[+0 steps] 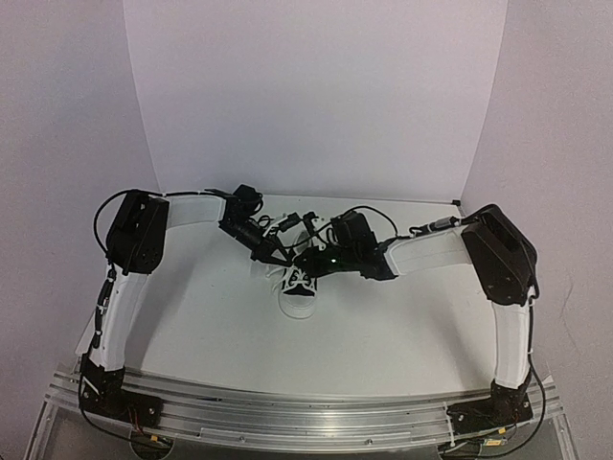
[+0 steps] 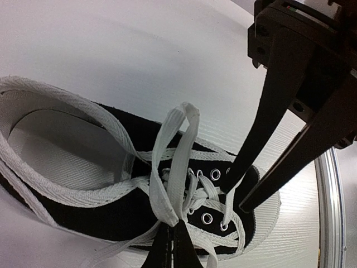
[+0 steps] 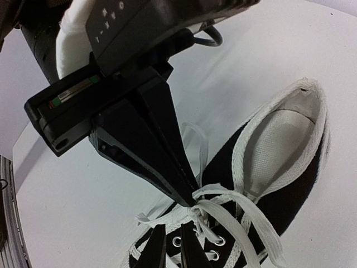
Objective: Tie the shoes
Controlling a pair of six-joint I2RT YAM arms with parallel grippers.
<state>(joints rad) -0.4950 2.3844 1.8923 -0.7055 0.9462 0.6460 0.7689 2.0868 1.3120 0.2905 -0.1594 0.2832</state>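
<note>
We saw the shoe (image 1: pixel 299 290) on the white table (image 1: pixel 412 316), about mid-table between the two arms, its toe cap (image 1: pixel 298 307) towards the bases. Its mouth lay open, showing a white woven insole (image 2: pixel 56 151) and a white taped rim. The upper was black canvas, the toe cap and sole white rubber with fine ridges, and the eyelets (image 2: pixel 215 174) small metal rings. The lace (image 2: pixel 177 162) was flat white woven tape, loose and crossing over the tongue. The left gripper (image 2: pixel 170 230) was clamped together on a loop of lace that stood up over the eyelets. The right gripper (image 2: pixel 234 198) reached down beside the eyelets, its slim black fingers a narrow gap apart with a strand by the tips; we could not tell whether it pinched that strand
</note>
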